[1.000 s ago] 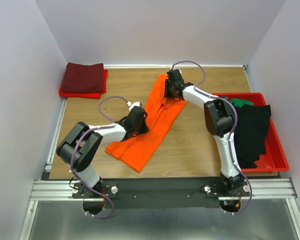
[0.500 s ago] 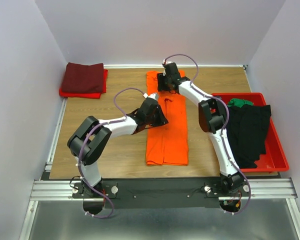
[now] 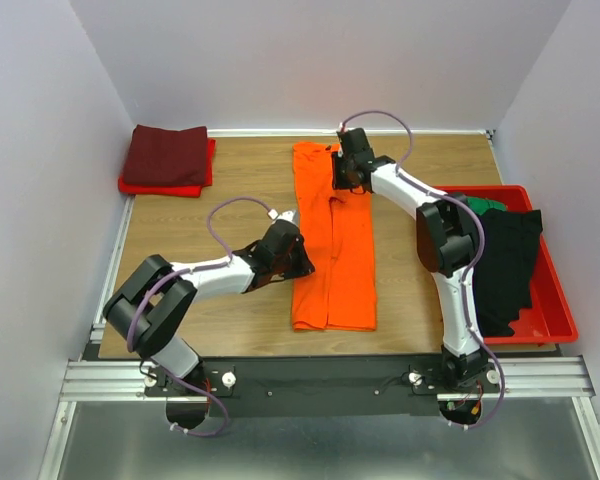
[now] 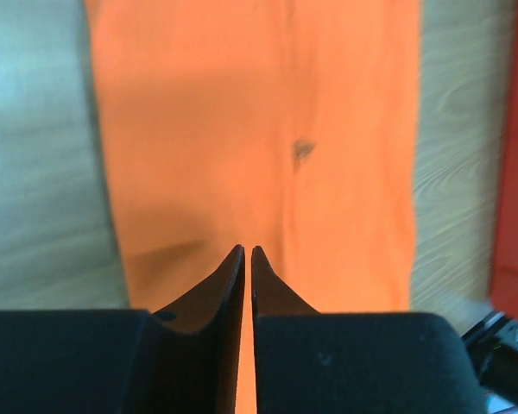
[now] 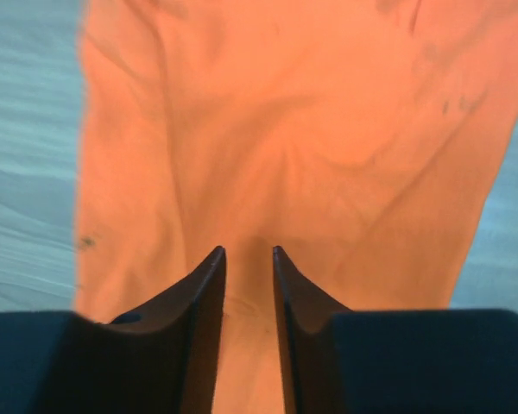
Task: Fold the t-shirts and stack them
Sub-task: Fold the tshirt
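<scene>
Orange t-shirt (image 3: 332,250) laid as a long, narrow strip down the middle of the bench (image 3: 210,290), a hand at each end of its far half.

The left hand (image 4: 246,250) is set at the strip's left edge, clenched to a thin slit; whether cloth is pinched cannot be told. The right hand (image 5: 249,250) is held over the far end, released, its fingers parted above the cloth. Bare wood is left on both sides: wide on the left up to the folded maroon t-shirt (image 3: 165,155) stacked on a red t-shirt (image 3: 160,187) in the far-left corner, narrower on the right up to the red tray (image 3: 555,300), over whose rim a black t-shirt (image 3: 505,265) is draped, with a green t-shirt (image 3: 483,205) beyond it.
</scene>
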